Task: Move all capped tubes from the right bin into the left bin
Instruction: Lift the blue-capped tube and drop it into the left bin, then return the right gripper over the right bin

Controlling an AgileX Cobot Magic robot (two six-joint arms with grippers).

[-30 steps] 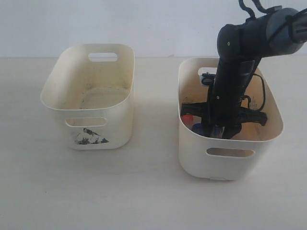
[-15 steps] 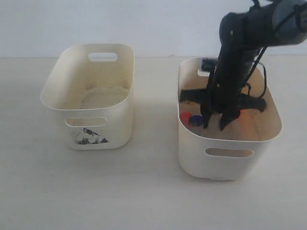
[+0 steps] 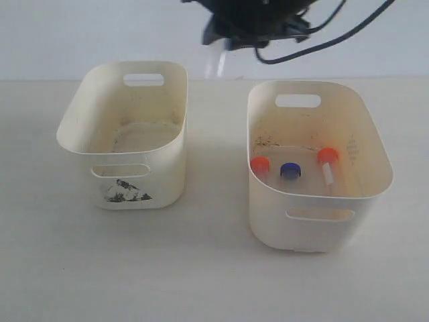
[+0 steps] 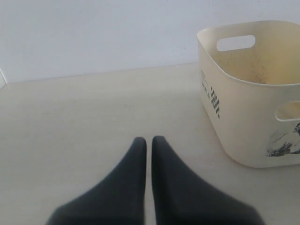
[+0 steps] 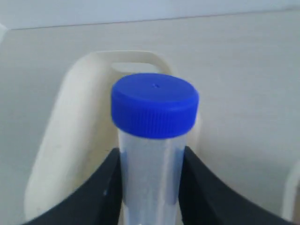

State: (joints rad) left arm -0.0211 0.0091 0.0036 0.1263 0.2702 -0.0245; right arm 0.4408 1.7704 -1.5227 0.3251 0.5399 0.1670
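My right gripper (image 5: 151, 161) is shut on a blue-capped tube (image 5: 154, 140), cap pointing away from the wrist. In the exterior view that arm (image 3: 258, 23) hangs high at the back between the two tubs, and the tube's clear body (image 3: 218, 64) shows faintly below it. The left bin (image 3: 124, 131), with the black smudged mark, has nothing inside. In the right bin (image 3: 318, 201) lie two orange-capped tubes (image 3: 260, 165) (image 3: 328, 157) and one blue-capped tube (image 3: 290, 170). My left gripper (image 4: 146, 140) is shut with nothing in it, low over the table beside the left bin (image 4: 243, 108).
Both tubs stand on a pale wooden table (image 3: 201, 268) in front of a white wall. A black cable (image 3: 335, 37) trails from the right arm above the right bin. A white rim (image 5: 291, 187) shows at the edge of the right wrist view.
The right gripper has risen out of the right bin with a blue-capped tube and swung up and left, towards the back between the tubs. Three tubes now lie uncovered in the right bin.
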